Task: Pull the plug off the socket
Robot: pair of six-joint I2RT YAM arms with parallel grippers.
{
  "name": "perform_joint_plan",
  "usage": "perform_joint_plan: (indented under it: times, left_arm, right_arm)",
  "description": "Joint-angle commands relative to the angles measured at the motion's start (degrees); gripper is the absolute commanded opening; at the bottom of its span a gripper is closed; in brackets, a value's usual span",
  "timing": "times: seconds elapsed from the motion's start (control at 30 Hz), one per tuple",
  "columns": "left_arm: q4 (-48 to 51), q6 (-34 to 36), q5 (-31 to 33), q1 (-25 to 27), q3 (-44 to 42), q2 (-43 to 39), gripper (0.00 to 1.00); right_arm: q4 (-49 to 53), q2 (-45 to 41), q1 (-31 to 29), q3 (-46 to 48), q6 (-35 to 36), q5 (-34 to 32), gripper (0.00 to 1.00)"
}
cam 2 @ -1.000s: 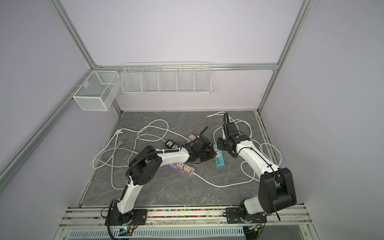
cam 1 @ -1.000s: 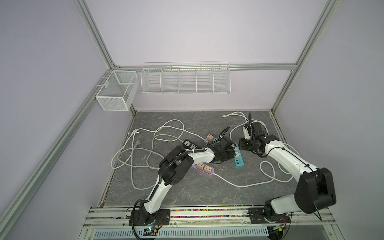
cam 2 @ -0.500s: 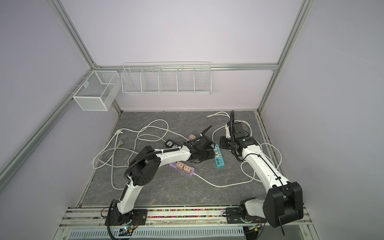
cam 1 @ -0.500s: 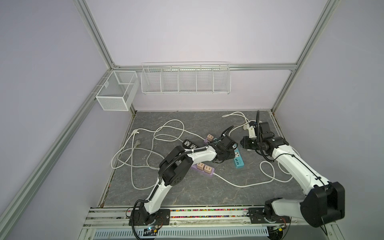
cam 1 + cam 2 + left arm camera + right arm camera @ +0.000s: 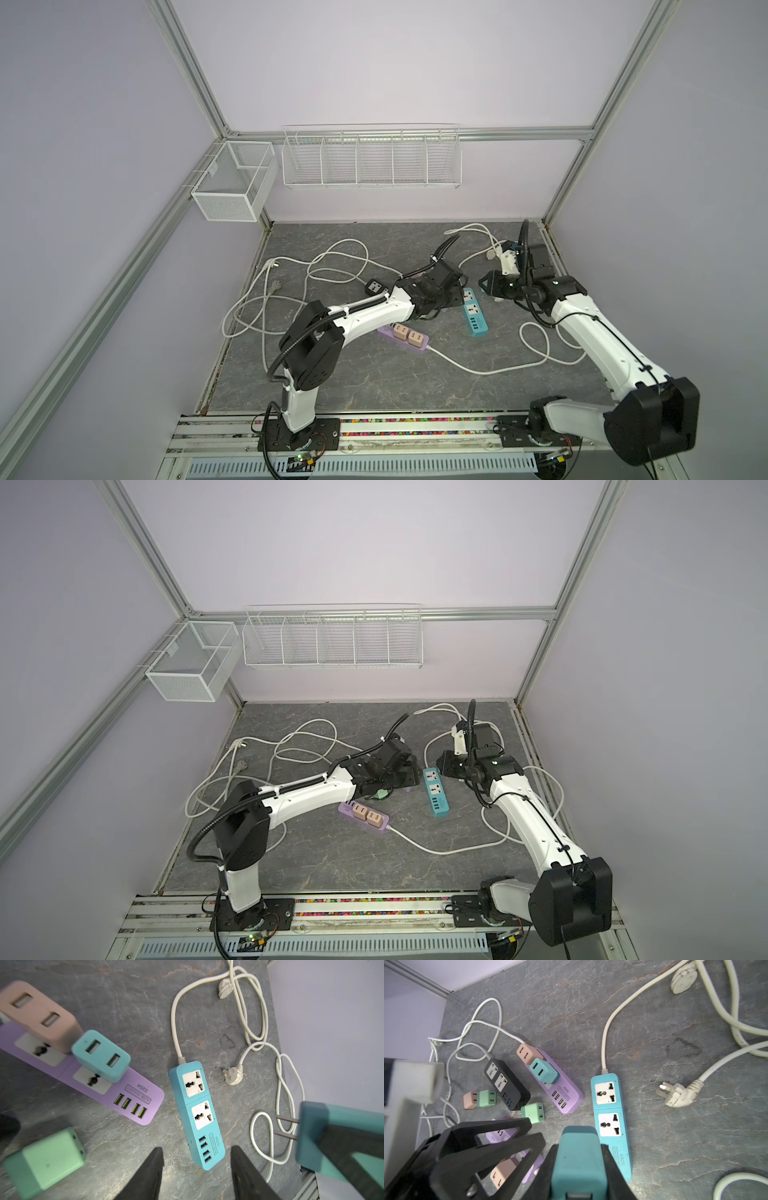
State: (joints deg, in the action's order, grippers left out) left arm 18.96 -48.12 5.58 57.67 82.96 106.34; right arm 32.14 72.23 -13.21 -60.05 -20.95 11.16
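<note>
Right gripper (image 5: 580,1147) clenched on teal plug (image 5: 578,1163), prongs bare, beside blue strip (image 5: 198,1101); left gripper (image 5: 196,1148) released, straddling strip's USB end, strip pointing straight away; contact unclear.

Walls (image 5: 374,62): plain pale lilac on the left, far and right sides.
Frame (image 5: 191,70): aluminium bars along the wall corners.
Desk (image 5: 374,386): grey, marbled.
Rack (image 5: 371,160): white wire, five bins, on the far wall.
Basket (image 5: 232,183): white mesh, far left corner.
Light: soft and even.
</note>
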Motion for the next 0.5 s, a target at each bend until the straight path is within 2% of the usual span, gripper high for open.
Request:
perform_joint_plan:
  times: [0.0, 0.3, 0.37, 0.47]
  left_arm:
    - [1.7, 4.6, 3.4, -0.8, -3.7, -4.3, 0.55]
    - [5.6, 7.8, 6.0, -4.2, -10.2, -14.1, 0.56]
    - [6.0, 7.5, 7.0, -4.7, -11.8, -16.1, 0.56]
    - [4.7, 7.6, 8.9, -5.3, -15.1, -19.0, 0.57]
  right_arm:
    - [-1.9, -2.5, 0.3, 2.1, -2.1, 3.8, 0.25]
    - [-8.5, -2.6, -2.2, 8.9, -7.5, 7.3, 0.26]
    - [-11.7, -1.7, -4.1, 10.1, -9.4, 8.7, 0.26]
    - [-15.7, -0.1, -7.7, 12.7, -10.9, 6.8, 0.27]
